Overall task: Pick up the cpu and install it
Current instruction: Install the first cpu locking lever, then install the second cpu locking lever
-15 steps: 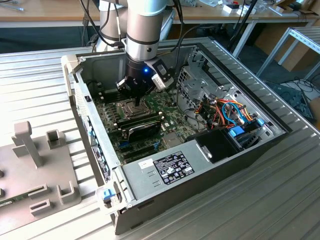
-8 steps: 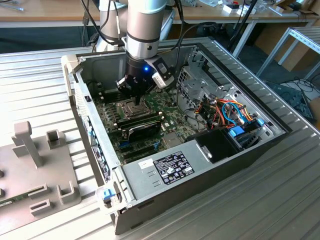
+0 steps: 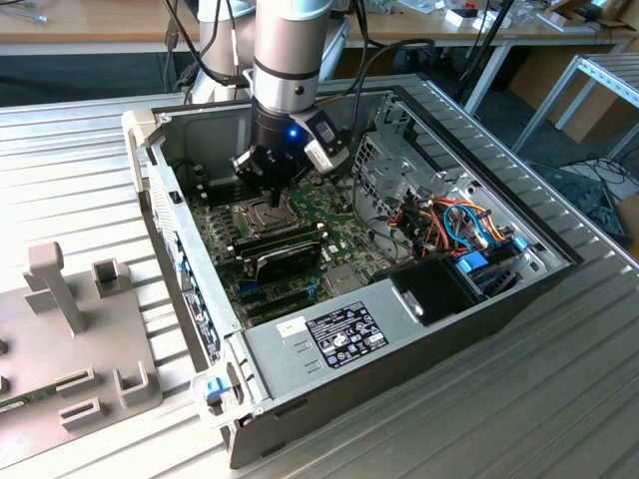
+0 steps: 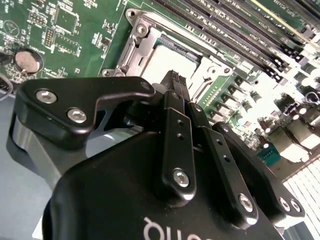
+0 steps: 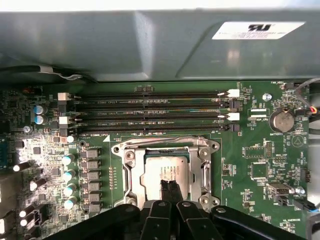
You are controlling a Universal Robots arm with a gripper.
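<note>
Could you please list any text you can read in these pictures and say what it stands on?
None reads with certainty.
White sticker on the case wall: a mark, blurred.
Black label on the power supply: too small.
Motherboard print: too small.
Gripper lettering: cut off.

The cpu (image 5: 167, 172) has a dull silver metal top; the claw (image 5: 171, 189) is smooth matt black.

Robotics lab: open computer case (image 3: 399, 329) on slatted aluminium table (image 3: 559, 399), cluttered workbenches (image 3: 90, 20).
</note>
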